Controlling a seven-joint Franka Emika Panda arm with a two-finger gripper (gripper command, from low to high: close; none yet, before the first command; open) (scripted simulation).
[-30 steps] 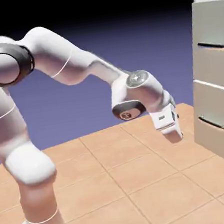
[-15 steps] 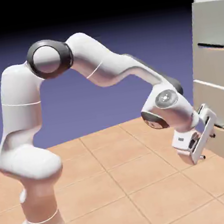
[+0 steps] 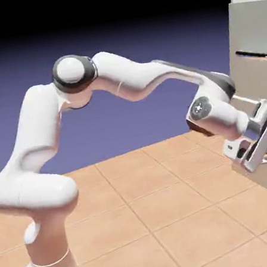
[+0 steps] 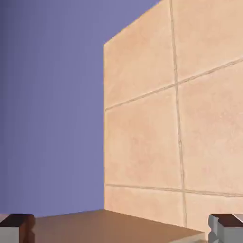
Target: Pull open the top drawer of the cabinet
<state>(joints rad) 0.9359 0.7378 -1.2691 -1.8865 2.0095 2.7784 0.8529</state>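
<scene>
Behind the cabinet (image 3: 247, 24) stretches a plain blue-violet backdrop (image 3: 116, 42). At its front, low beside the lower drawer, our gripper (image 4: 121, 228) is spread wide; the top drawer (image 3: 251, 76), above on the cabinet, is shut, so all the pulling remains.

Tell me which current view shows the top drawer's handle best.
The exterior view: the top drawer's handle appears there as a dark bar, unobstructed. The hand view shows no handle, mostly tiled floor and backdrop.

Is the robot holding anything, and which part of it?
No, nothing. The gripper is open, and no handle sits between its fingertips.
</scene>
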